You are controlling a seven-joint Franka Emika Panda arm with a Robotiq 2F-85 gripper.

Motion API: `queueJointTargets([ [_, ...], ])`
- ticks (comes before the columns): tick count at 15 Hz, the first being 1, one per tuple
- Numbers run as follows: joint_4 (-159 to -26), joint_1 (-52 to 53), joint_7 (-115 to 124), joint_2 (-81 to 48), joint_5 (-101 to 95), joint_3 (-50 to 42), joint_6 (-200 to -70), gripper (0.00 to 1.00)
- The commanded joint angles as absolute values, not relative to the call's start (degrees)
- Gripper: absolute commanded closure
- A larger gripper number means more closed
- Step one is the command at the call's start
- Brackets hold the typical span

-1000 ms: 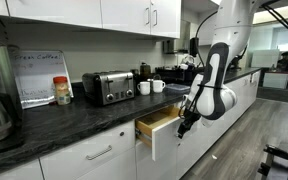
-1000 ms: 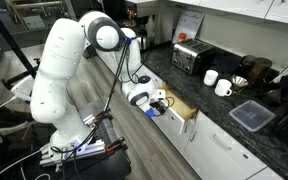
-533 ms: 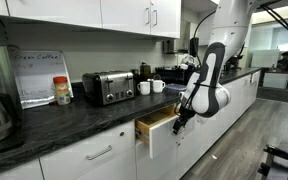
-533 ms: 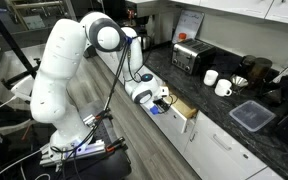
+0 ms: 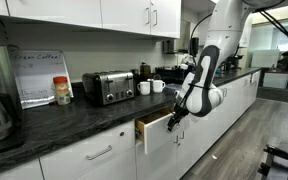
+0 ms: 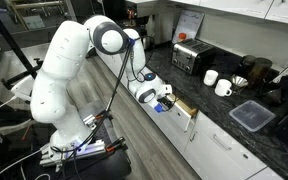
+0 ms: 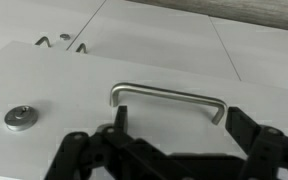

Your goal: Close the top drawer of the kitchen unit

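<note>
Wrist view: the flat white front of the top drawer fills the frame. Its silver bar handle sits between the dark fingers of the gripper, which are spread wide. The gripper body is cut off at the lower edge, and contact cannot be judged.

In an exterior view, the drawer stands partly out of the kitchen unit under the dark countertop, with the gripper at its front.

In an exterior view, the gripper meets the drawer — the finger spread is too small to read.
</note>
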State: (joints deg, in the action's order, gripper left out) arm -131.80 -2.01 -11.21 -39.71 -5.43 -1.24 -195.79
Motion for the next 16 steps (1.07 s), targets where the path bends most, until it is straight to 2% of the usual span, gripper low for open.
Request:
queueJointTargets([
  [1,-128.4,-1.8,-11.0,-42.5,-7.2,-1.4,-197.5,0.00],
  [16,-119.6,-0.7,-11.3,-47.6,-8.6,-1.3,-198.3,0.00],
])
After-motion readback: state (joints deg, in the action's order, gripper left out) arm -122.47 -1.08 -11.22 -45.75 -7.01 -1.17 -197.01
